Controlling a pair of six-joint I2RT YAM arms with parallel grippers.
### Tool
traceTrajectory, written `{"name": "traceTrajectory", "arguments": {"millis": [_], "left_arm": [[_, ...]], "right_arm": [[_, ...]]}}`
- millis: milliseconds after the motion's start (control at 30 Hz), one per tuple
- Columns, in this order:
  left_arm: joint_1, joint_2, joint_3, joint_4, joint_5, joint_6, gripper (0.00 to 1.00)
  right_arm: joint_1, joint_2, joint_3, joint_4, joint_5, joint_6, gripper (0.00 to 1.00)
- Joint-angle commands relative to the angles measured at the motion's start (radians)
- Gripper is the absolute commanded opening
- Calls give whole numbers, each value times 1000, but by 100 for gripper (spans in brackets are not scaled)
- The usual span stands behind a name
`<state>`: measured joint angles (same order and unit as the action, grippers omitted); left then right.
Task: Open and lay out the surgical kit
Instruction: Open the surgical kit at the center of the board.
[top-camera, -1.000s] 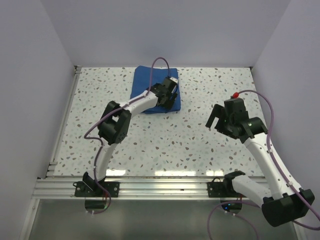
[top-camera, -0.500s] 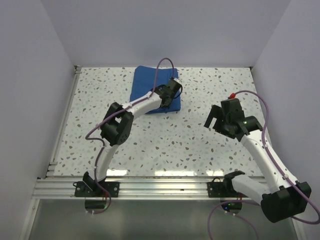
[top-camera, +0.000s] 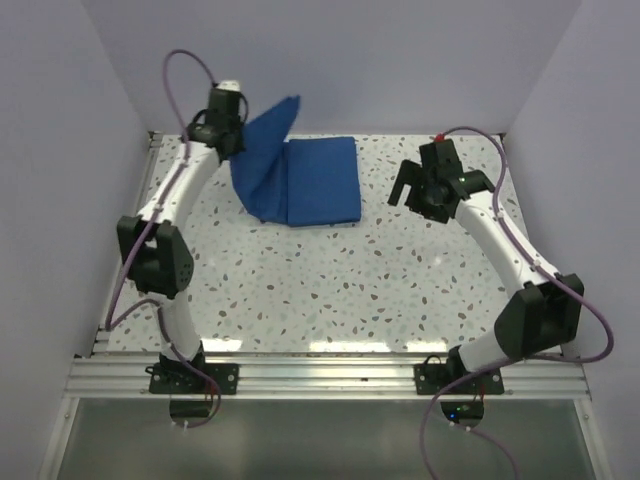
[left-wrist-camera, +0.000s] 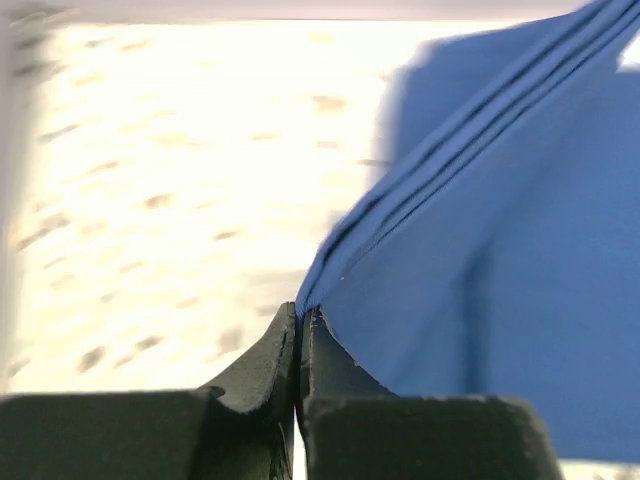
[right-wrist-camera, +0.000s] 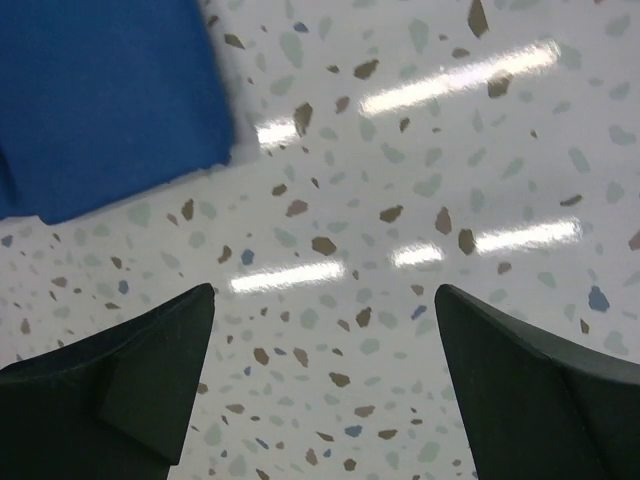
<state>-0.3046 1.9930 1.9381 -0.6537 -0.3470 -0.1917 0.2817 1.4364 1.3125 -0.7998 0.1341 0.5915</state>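
The surgical kit shows as a royal-blue cloth wrap (top-camera: 322, 182) lying at the back of the table. One flap (top-camera: 262, 150) is lifted up and over to the left. My left gripper (top-camera: 237, 148) is shut on that flap's edge, high above the back-left corner. In the left wrist view the fingertips (left-wrist-camera: 300, 312) pinch the folded edge of the blue cloth (left-wrist-camera: 500, 280), which hangs away to the right. My right gripper (top-camera: 412, 198) hovers open just right of the wrap. Its wrist view shows the gripper (right-wrist-camera: 325, 290) with bare table between the fingers and the wrap's corner (right-wrist-camera: 100, 100) at the upper left.
White walls close in the speckled table (top-camera: 330, 280) on the left, back and right. An aluminium rail (top-camera: 320, 375) with both arm bases runs along the near edge. Purple cables loop off both arms.
My left gripper shut on the wrap's right flap and swung it up and across to the back left, opening the fold. My right arm reached back toward the wrap, still open.
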Motion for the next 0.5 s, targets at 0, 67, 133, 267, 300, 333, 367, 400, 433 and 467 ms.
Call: {"name": "traceTrajectory", "arguments": {"millis": [0, 67, 133, 267, 300, 333, 367, 400, 433, 467], "left_arm": [[204, -172, -135, 38, -33, -49, 2], [304, -216, -247, 52, -46, -98, 42], [378, -235, -301, 60, -8, -124, 100], [418, -237, -364, 40, 17, -147, 100], [417, -240, -370, 31, 25, -155, 100], [417, -252, -379, 28, 45, -167, 100], [417, -260, -398, 25, 61, -173, 100], [417, -269, -409, 31, 104, -176, 100], [417, -289, -421, 34, 123, -183, 100], [415, -299, -447, 34, 137, -186, 100]], "right_arm": [[31, 125, 169, 44, -48, -32, 96], [45, 227, 279, 28, -70, -38, 95], [69, 295, 391, 11, -109, -44, 95], [131, 482, 588, -19, -129, -65, 96], [146, 571, 638, -42, -129, -67, 96], [181, 617, 757, -58, -131, -73, 96], [200, 663, 825, -77, -131, -78, 96], [241, 718, 897, -123, -131, -81, 96], [263, 816, 1056, -151, -114, -90, 96], [281, 873, 1135, -177, -104, -93, 96]]}}
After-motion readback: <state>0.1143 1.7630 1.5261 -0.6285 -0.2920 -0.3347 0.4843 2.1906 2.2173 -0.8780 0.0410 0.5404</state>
